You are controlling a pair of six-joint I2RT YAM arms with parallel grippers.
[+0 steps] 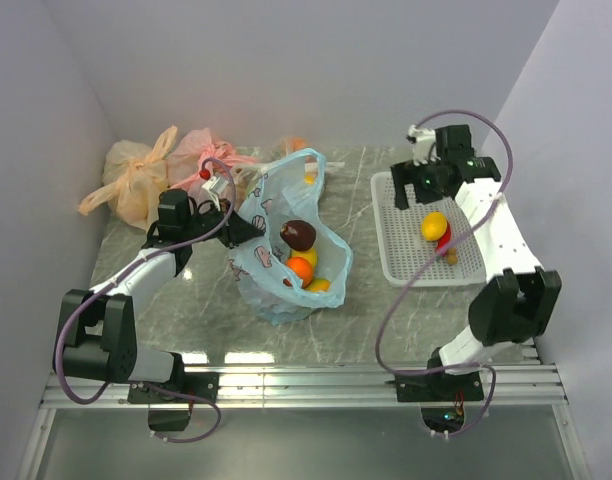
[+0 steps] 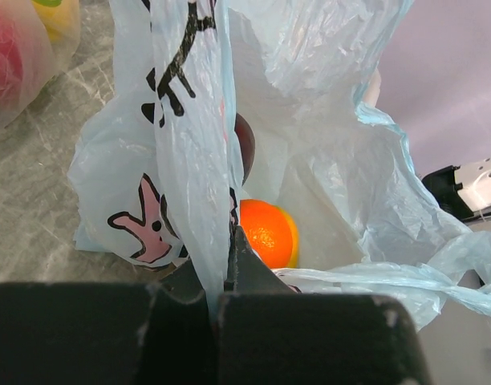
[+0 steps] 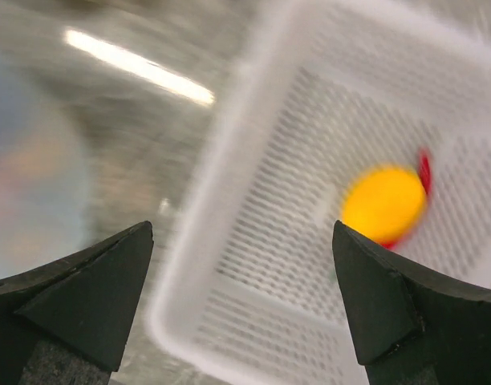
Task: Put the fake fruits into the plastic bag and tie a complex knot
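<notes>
The light blue plastic bag (image 1: 269,205) lies open mid-table. Inside it rest a dark purple-brown fruit (image 1: 299,234), an orange one (image 1: 300,268) and a yellow piece (image 1: 319,284). My left gripper (image 1: 248,230) is shut on the bag's left rim. Its wrist view shows the film (image 2: 189,160) pinched between the fingers, with the orange fruit (image 2: 265,233) just beyond. My right gripper (image 1: 414,185) hangs open above the white tray (image 1: 406,270), which holds a yellow fruit (image 1: 435,223) and a red one (image 1: 444,238). The right wrist view is blurred: yellow fruit (image 3: 383,204), tray (image 3: 253,192). No knot is in view.
A pink bag (image 1: 201,150) and a tan bag (image 1: 131,180) with things inside sit at the back left, close behind my left arm. Walls close the table at the left, back and right. The blue bag's handle loop (image 1: 304,165) stands up behind it.
</notes>
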